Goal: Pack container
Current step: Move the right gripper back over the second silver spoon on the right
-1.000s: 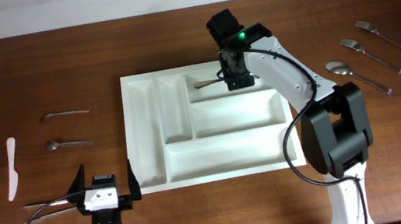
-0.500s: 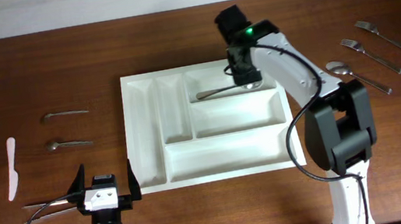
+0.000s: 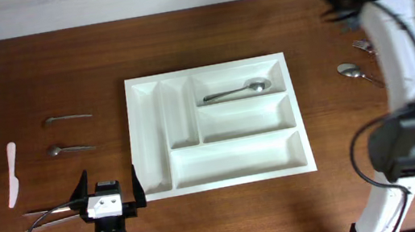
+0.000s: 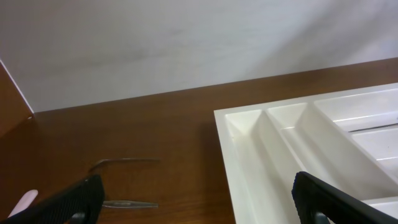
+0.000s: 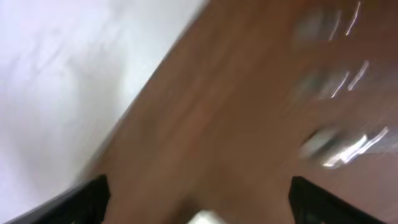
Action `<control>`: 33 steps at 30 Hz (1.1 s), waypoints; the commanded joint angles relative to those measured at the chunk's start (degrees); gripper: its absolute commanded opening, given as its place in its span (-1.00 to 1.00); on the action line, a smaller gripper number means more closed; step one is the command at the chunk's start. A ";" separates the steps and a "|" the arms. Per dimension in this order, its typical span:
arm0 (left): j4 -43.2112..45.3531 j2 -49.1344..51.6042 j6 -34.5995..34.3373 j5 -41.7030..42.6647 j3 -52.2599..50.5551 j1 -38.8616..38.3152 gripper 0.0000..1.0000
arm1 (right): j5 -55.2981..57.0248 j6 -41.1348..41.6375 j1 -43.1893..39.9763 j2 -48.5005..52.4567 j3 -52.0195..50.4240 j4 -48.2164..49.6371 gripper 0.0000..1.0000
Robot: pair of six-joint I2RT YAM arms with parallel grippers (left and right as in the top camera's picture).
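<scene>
The container (image 3: 151,140), a smooth white plastic tray of rectangular shape, was set at the middle of the dark wood-grain tabletop (image 3: 39,74). It was divided into two narrow upright compartments at the left and three wide ones at the right. A shiny metal spoon (image 3: 235,92) was laid in the far wide compartment, bowl to the right.

The white right arm (image 3: 397,48) was stretched toward the far right corner. The right gripper (image 5: 199,186) was seen spread wide in its blurred wrist view, with nothing pinched. The left gripper (image 3: 108,183) was held just beside the container's near left corner, its black fingers spread wide and empty.

Well left of the container, two slim teaspoons (image 3: 67,118) (image 3: 71,149) and a flat white knife (image 3: 13,173) were laid. At the right, a second spoon (image 3: 352,71) and a fork (image 3: 361,46) were partly covered by the right arm.
</scene>
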 commanded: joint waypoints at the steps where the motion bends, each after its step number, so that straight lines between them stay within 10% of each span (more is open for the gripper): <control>1: -0.11 -0.07 0.72 -0.63 -0.13 0.31 0.98 | -1.40 -46.73 -1.97 -1.86 0.90 -5.51 0.98; 15: -0.11 -0.07 0.72 -0.83 -0.13 0.31 0.98 | -17.81 -86.58 -16.15 2.45 -5.29 -21.03 0.98; 33: -0.09 -0.07 0.72 -0.83 -0.13 0.31 0.98 | -11.69 -93.44 -17.92 2.80 -24.48 -7.61 0.99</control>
